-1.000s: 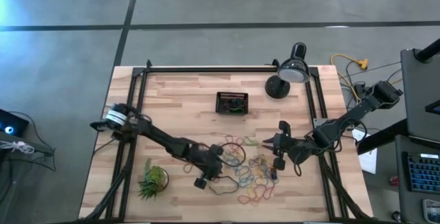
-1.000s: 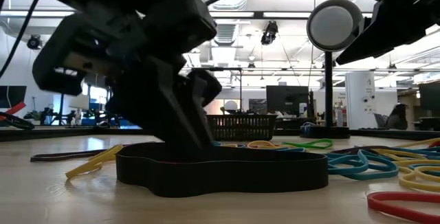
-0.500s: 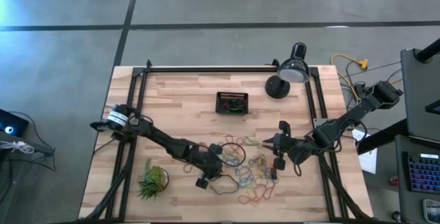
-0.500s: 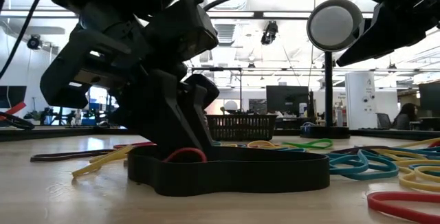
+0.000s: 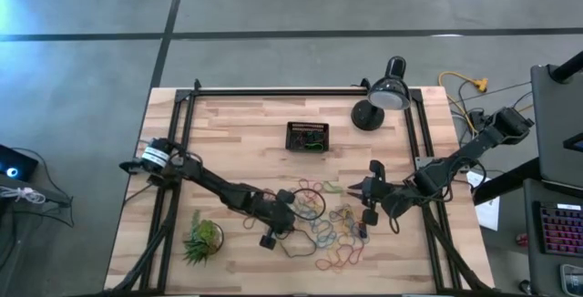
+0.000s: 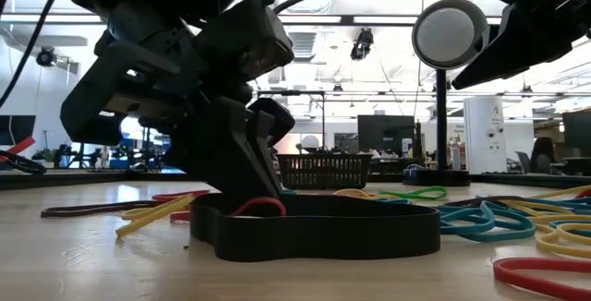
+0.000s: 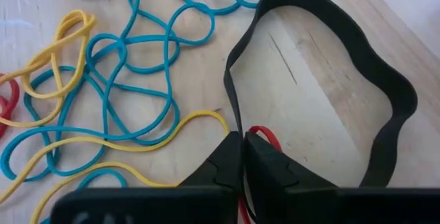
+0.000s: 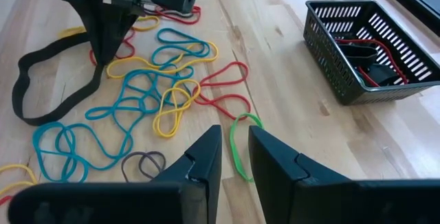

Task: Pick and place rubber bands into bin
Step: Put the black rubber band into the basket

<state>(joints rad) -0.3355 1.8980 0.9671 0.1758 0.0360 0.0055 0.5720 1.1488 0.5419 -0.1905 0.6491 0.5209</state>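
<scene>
Lift straight up so the pinched band clears the tangle before swinging to the bin (image 5: 307, 137).

The left gripper (image 7: 242, 141) is clamped shut on a red band (image 7: 265, 136), low on the table, just inside the wide black band (image 7: 385, 100).

The right gripper (image 8: 234, 145) hangs part open, empty, beside the pile (image 5: 330, 226).

clear: bare table (image 5: 246, 133) left of bin (image 5: 307, 137) | blocked: lamp (image 5: 378, 103) right of bin | plant (image 5: 202, 238) near left edge

Left claw (image 7: 243, 140) — pinched on red band (image 7: 265, 136)
</scene>
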